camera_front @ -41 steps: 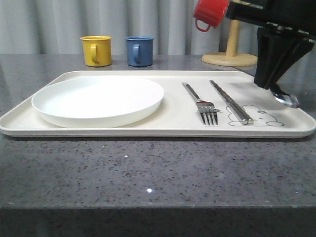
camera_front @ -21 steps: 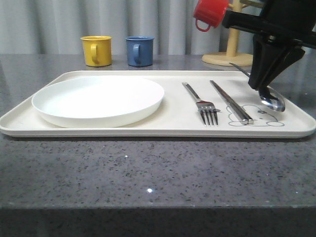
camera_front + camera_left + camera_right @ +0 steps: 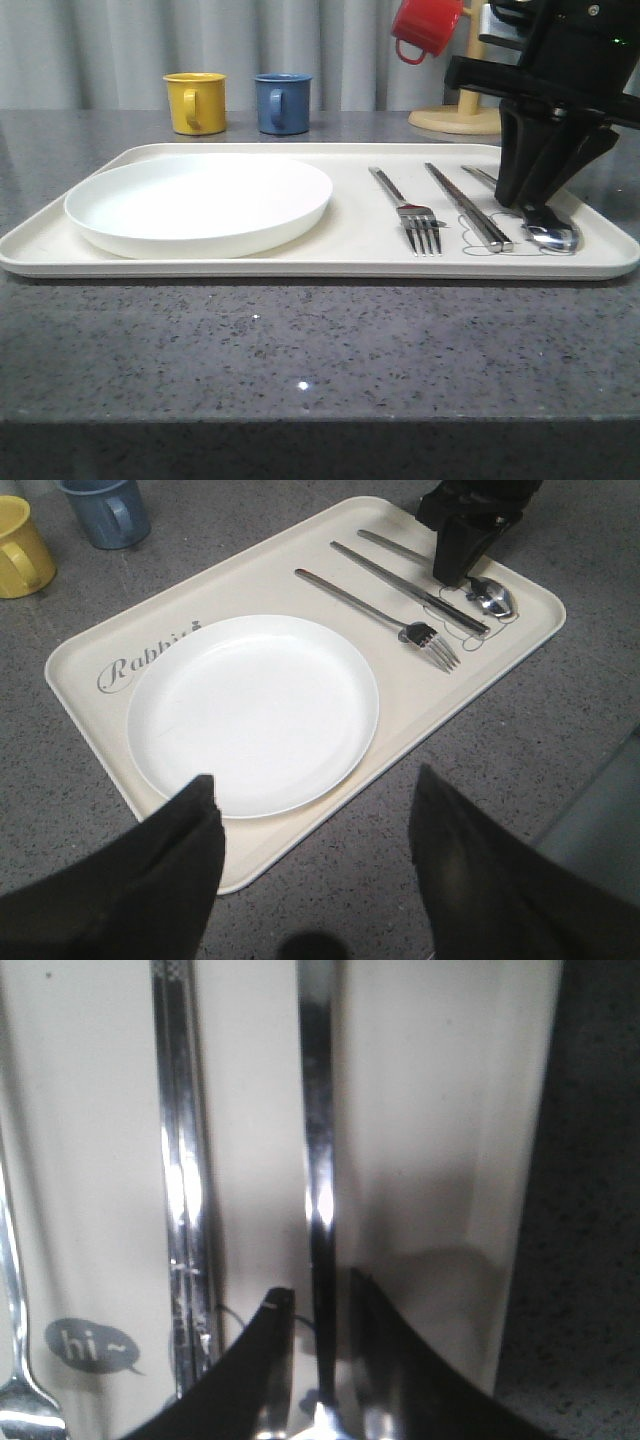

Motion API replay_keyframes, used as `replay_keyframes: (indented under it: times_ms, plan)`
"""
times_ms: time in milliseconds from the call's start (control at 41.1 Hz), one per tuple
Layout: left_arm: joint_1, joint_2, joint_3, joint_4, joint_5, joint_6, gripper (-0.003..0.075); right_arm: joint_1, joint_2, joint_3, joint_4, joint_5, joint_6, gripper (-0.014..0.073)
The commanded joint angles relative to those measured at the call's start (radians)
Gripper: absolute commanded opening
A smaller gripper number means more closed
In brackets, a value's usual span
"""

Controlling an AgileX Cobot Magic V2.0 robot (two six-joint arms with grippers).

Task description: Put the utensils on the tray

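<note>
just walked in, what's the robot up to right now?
The right gripper is down on the cream tray, its fingers on either side of the spoon handle. The spoon's bowl lies at the tray's right end, beside the chopsticks and fork. A white plate takes up the tray's left half. The left gripper hangs open above the tray's near edge, holding nothing.

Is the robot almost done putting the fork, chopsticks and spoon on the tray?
Nearly. The fork and chopsticks already lie on the tray. The spoon is down beside them, with the right gripper opening around its handle. Letting go looks like all that's left.
</note>
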Motion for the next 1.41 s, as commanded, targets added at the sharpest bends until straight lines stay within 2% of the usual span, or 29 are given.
replay_keyframes:
  times_ms: [0,170,268,389,779,997,1168,1289,1387]
  plan:
    - [-0.007,-0.003,-0.026,0.0,-0.078,-0.009,0.0401,-0.002,-0.078,-0.028,-0.008,-0.009,-0.019,0.0281]
    - [-0.007,-0.003,-0.026,0.0,-0.078,-0.009,0.0401,0.023,-0.196,-0.027,-0.028,0.038,-0.174,0.0274]
    - [-0.007,-0.003,-0.026,0.0,-0.078,-0.009,0.0401,0.064,-0.282,-0.007,-0.084,0.091,-0.239,0.0274]
    - [-0.007,-0.003,-0.026,0.0,-0.076,-0.009,0.0401,0.114,-0.394,0.056,-0.146,0.104,-0.241,0.0274]
    - [-0.007,-0.003,-0.026,0.0,-0.069,-0.009,0.0401,0.187,-0.785,0.296,-0.121,0.064,-0.239,0.0274]
    - [-0.007,-0.003,-0.026,-0.004,-0.069,-0.009,0.0401,0.189,-0.968,0.379,-0.121,0.027,-0.239,0.0274]
    - [-0.007,-0.003,-0.026,-0.004,-0.069,-0.009,0.04,0.189,-1.069,0.425,-0.116,-0.054,-0.239,0.0274]
    - [-0.007,-0.003,-0.026,-0.004,-0.069,-0.009,0.0343,0.189,-1.094,0.445,-0.111,-0.075,-0.239,0.0272]
    - [-0.007,-0.003,-0.026,-0.004,-0.069,-0.009,0.0236,0.189,-1.095,0.446,-0.11,-0.071,-0.239,0.0211]
